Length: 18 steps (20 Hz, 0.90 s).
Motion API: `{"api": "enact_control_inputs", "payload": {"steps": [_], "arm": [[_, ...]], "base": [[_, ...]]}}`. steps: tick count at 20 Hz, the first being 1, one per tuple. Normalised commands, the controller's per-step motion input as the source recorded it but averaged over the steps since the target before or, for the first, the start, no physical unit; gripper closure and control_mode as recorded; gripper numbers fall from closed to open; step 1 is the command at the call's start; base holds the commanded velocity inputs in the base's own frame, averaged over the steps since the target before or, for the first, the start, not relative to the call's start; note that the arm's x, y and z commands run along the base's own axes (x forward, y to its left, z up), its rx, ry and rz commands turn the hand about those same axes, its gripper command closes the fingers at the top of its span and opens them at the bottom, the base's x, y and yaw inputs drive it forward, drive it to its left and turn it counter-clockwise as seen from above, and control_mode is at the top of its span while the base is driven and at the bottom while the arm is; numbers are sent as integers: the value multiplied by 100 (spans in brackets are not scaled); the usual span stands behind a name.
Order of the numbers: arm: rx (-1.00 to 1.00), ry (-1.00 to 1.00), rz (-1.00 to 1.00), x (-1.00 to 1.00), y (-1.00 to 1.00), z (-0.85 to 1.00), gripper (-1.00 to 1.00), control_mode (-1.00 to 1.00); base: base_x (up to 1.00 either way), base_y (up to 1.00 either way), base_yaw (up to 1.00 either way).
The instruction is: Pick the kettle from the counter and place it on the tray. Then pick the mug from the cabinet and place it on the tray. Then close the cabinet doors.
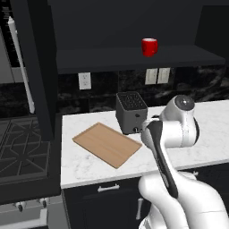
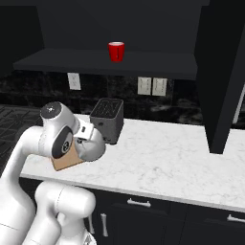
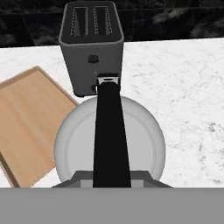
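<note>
Cabinet (image 1: 134, 27): doors open; left door (image 1: 38, 67) hangs over the counter's left end, right door (image 2: 222, 76) over its right part.
Counter (image 2: 162, 158): white marble, bare and roomy to the right of the toaster, stove (image 1: 20, 143) at left.
Tray (image 1: 107, 144): flat near the counter's left end, front corner close to the edge.
Toaster (image 1: 131, 112): just behind the tray's right corner, directly beyond the kettle.
Kettle (image 3: 144, 140): right beside the tray's right edge, black handle (image 3: 109, 135) running toward the toaster.
Mug (image 1: 149, 46): on the cabinet shelf, above the toaster.
Gripper: narrow; fingers hidden, hold on the kettle handle not discernible.
</note>
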Motion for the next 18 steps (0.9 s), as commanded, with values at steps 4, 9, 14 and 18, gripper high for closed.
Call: {"api": "enact_control_inputs", "payload": {"steps": [4, 9, 14, 18], "arm": [[0, -5, 10, 0, 75, 26, 100, -100], [0, 0, 9, 0, 74, 10, 100, -100], [0, 0, 10, 3, 72, 0, 100, -100], [0, 0, 10, 28, 56, 0, 100, -100]], "base": [[0, 0, 0], [0, 0, 0], [0, 0, 0], [0, 0, 0]]}}
